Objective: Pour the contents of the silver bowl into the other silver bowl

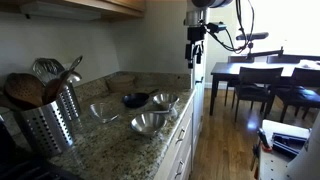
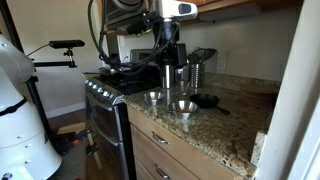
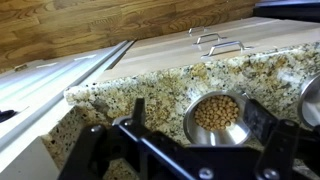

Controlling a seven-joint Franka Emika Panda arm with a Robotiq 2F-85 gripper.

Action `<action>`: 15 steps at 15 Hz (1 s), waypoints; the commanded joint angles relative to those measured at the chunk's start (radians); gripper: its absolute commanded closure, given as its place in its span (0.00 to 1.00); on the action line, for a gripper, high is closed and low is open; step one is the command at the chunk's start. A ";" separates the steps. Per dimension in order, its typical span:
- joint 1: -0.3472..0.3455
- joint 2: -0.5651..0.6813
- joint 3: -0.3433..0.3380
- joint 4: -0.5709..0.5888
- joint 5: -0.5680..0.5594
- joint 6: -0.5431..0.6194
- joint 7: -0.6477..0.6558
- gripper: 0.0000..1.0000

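Note:
The silver bowl [image 3: 216,116] is small, deep and shiny and holds tan round pellets. It stands near the granite counter's front edge and shows in both exterior views [image 1: 165,99] [image 2: 183,106]. The other silver bowl [image 1: 150,122] is about the same size and sits further along the same edge, also seen in an exterior view [image 2: 153,97]. My gripper [image 3: 197,108] is open and empty. It hangs well above the counter [image 1: 196,50] [image 2: 171,72], with the filled bowl seen between its fingers in the wrist view.
A dark frying pan [image 1: 134,99] and a paler greyish bowl [image 1: 104,111] sit nearer the wall. A steel utensil holder [image 1: 50,120] stands by the stove [image 2: 105,85]. The counter edge [image 3: 110,95] drops to a wooden floor. A dining table with chairs [image 1: 260,80] stands beyond.

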 commanded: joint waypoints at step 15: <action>-0.011 0.032 0.014 0.009 -0.011 0.004 0.014 0.00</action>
